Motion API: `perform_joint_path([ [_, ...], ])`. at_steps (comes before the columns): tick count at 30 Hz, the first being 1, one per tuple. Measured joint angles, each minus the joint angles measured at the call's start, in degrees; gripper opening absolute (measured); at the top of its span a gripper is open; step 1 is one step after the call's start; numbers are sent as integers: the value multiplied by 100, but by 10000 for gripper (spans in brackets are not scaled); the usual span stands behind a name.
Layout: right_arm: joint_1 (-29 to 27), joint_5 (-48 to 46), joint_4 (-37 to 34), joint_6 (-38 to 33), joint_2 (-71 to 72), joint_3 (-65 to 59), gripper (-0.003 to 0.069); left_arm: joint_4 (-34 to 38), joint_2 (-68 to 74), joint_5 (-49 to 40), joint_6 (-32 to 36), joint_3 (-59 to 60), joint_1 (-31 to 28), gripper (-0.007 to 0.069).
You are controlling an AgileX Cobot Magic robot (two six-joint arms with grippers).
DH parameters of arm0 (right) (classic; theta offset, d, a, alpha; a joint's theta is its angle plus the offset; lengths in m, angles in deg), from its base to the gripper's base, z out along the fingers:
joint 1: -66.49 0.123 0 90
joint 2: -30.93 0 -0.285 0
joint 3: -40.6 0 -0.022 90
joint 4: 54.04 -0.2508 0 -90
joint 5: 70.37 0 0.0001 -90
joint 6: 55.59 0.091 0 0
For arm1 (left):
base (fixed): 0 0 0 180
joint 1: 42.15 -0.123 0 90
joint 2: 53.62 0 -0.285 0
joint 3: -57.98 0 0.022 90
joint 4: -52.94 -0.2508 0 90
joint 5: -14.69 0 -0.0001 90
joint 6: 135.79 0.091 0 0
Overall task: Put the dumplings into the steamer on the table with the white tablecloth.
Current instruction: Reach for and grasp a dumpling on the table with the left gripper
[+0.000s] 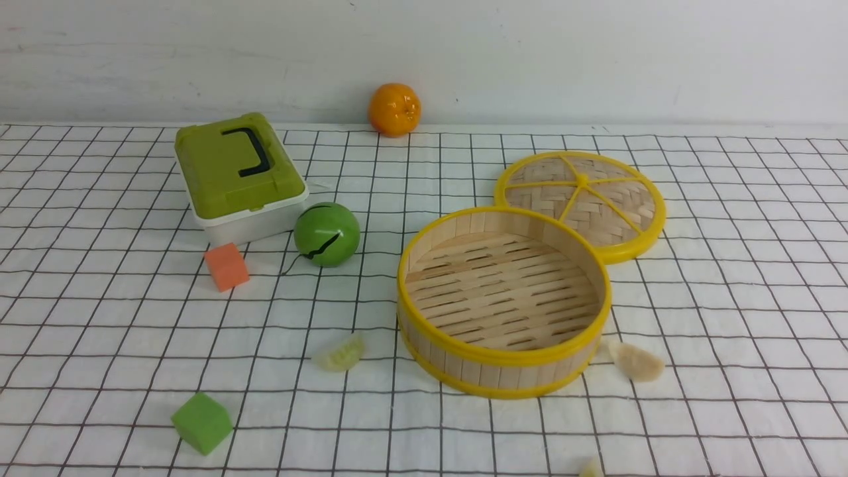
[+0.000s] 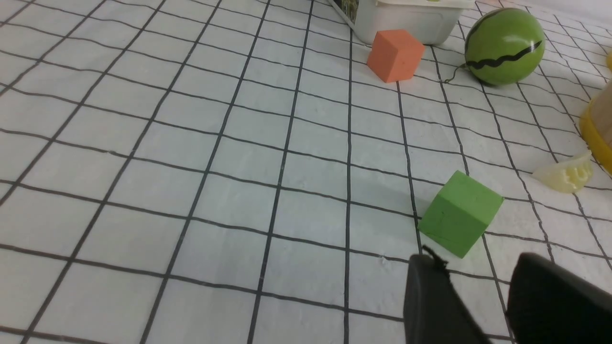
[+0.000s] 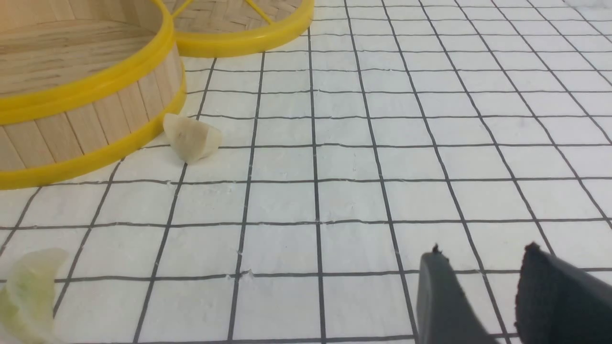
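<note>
The bamboo steamer (image 1: 502, 368) stands empty mid-table on the white grid tablecloth (image 1: 729, 265); its wall also shows in the right wrist view (image 3: 86, 119). A pale green dumpling (image 1: 340, 353) lies left of the steamer and shows in the left wrist view (image 2: 566, 173). A creamy dumpling (image 1: 636, 362) lies at the steamer's right and shows in the right wrist view (image 3: 191, 137). A third dumpling (image 1: 591, 468) shows partly at the front edge, and in the right wrist view (image 3: 28, 294). My left gripper (image 2: 478, 272) is open and empty near the green cube. My right gripper (image 3: 483, 258) is open and empty over bare cloth. Neither gripper shows in the front view.
The woven lid (image 1: 582, 202) with yellow spokes lies flat behind the steamer. A green-lidded white box (image 1: 238, 175), a toy watermelon (image 1: 326, 234), an orange cube (image 1: 226, 266), a green cube (image 1: 202, 423) and an orange (image 1: 394, 109) by the back wall are on the left half.
</note>
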Motion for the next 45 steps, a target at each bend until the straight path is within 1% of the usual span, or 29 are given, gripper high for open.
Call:
perform_joint_path([
  [19,0,0,-78,18,0,0,239,0,0,5,0,0,0,239],
  [21,0,0,-262,18,0,0,239,112,0,63,-85,0,0,239],
  [23,0,0,-639,38,0,0,239,543,0,178,-431,0,0,239],
  [25,0,-23,-1256,199,0,0,239,1652,0,280,-1249,0,0,239],
  [27,0,-80,-2220,563,0,0,239,2809,0,329,-2192,0,0,239],
  [28,0,-107,-2663,698,0,-5,239,3397,0,350,-2533,0,0,239],
  [29,0,-133,-3233,927,0,-25,239,3806,0,366,-2828,0,0,239],
  [32,0,-137,-4627,1377,0,-43,239,4707,0,419,-3406,0,0,239],
  [34,0,-97,-5057,1474,0,-43,239,4861,0,453,-3501,0,0,239],
  [38,0,-14,-5292,1511,0,-43,239,5171,0,439,-3491,-6,7,239],
  [39,0,12,-5307,1519,0,-43,239,5212,0,402,-3420,-25,9,239],
  [40,0,41,-5336,1519,0,-43,239,5245,0,336,-3174,-119,9,239],
  [41,0,52,-5395,1519,0,-43,239,5251,0,296,-2863,-210,9,239],
  [44,0,43,-5537,1408,0,-43,233,5227,0,20,-1348,-937,9,239],
  [45,0,-10,-5594,1211,0,-7,225,5163,7,-168,-708,-1267,9,239],
])
